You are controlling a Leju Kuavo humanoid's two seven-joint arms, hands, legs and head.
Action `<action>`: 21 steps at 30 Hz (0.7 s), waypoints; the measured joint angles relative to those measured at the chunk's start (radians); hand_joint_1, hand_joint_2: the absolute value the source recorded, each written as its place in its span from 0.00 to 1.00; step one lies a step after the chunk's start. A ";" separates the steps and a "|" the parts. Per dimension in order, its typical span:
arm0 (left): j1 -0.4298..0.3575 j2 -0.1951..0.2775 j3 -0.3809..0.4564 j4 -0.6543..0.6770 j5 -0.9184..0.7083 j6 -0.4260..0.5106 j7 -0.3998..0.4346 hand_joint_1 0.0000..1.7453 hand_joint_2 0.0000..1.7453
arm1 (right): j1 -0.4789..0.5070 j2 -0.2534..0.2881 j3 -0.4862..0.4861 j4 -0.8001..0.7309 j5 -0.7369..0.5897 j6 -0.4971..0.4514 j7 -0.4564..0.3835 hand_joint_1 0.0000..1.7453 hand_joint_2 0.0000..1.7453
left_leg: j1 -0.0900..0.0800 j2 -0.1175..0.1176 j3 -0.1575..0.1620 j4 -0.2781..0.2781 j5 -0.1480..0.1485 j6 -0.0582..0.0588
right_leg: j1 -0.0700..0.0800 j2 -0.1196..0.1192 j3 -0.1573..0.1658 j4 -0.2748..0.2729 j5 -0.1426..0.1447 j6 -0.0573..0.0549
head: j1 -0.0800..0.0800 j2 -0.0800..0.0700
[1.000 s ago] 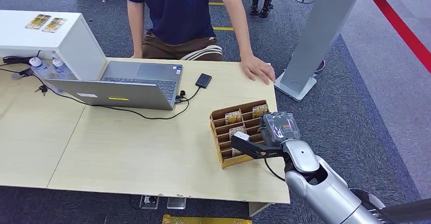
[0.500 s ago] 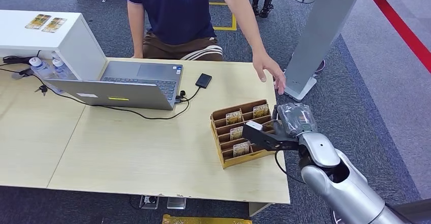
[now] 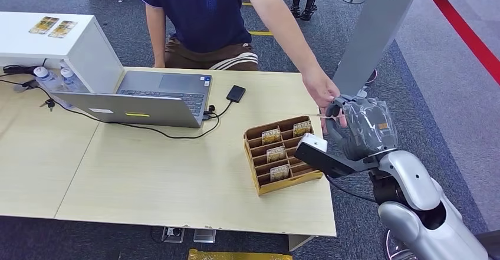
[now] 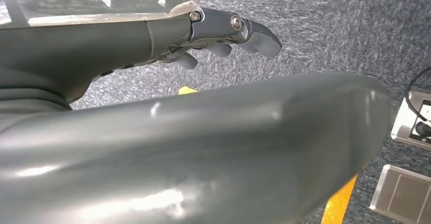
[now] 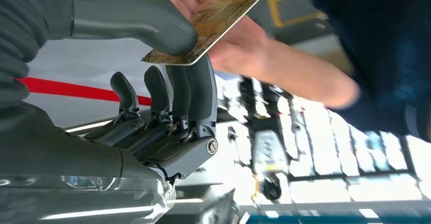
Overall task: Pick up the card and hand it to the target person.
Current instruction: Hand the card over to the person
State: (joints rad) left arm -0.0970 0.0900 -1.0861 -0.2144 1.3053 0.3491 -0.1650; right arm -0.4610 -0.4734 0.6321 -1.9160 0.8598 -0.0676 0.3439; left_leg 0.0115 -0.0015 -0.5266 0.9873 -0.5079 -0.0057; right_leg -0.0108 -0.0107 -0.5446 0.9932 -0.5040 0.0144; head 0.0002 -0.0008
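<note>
Right hand [image 3: 359, 131] now raised from organizer [image 3: 282, 154], card [image 5: 211, 23] pinched, at person's hand [image 3: 321, 89].

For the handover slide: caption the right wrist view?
Robot hand pinches the card between thumb and finger as a person's hand reaches for it.
</note>
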 joint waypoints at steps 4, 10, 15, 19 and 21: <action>-0.001 0.000 0.000 0.000 -0.007 -0.003 -0.004 0.00 0.00 | 0.023 0.010 -0.003 0.000 0.044 -0.151 -0.112 0.76 1.00 | 0.000 0.000 0.000 0.000 0.000 0.000 | 0.000 0.000 0.000 0.000 0.000 0.000 | 0.001 0.000; -0.002 -0.001 0.000 0.000 -0.004 -0.003 -0.004 0.00 0.00 | 0.038 0.037 0.006 0.044 0.111 -0.285 -0.181 0.76 1.00 | 0.000 0.000 0.000 0.000 0.000 0.000 | 0.000 0.000 0.000 0.000 0.000 0.000 | 0.000 0.000; -0.002 -0.002 0.000 0.000 0.000 -0.002 -0.009 0.00 0.00 | 0.041 0.058 0.015 0.085 0.125 -0.311 -0.190 0.19 1.00 | 0.000 0.000 -0.001 0.000 0.000 0.000 | 0.000 0.000 0.000 0.000 0.000 0.000 | 0.000 0.000; -0.002 -0.002 0.000 0.000 -0.004 -0.020 -0.016 0.00 0.00 | 0.041 0.068 0.023 0.109 0.122 -0.312 -0.187 0.00 1.00 | 0.000 0.000 -0.001 0.000 0.000 0.000 | 0.000 0.000 0.000 0.000 0.000 0.000 | 0.000 0.000; -0.002 -0.002 0.000 0.000 -0.006 -0.030 -0.023 0.00 0.00 | 0.041 0.072 0.025 0.120 0.117 -0.312 -0.183 0.00 1.00 | 0.000 0.000 -0.001 0.000 0.000 0.000 | 0.000 0.000 0.000 0.000 0.000 0.000 | 0.000 0.000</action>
State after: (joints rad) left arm -0.0986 0.0885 -1.0864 -0.2144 1.2990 0.3188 -0.1882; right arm -0.4201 -0.4015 0.6576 -1.7964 0.9772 -0.3794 0.1608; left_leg 0.0115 -0.0016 -0.5273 0.9873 -0.5078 -0.0057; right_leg -0.0108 -0.0109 -0.5446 0.9934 -0.5040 0.0144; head 0.0007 -0.0008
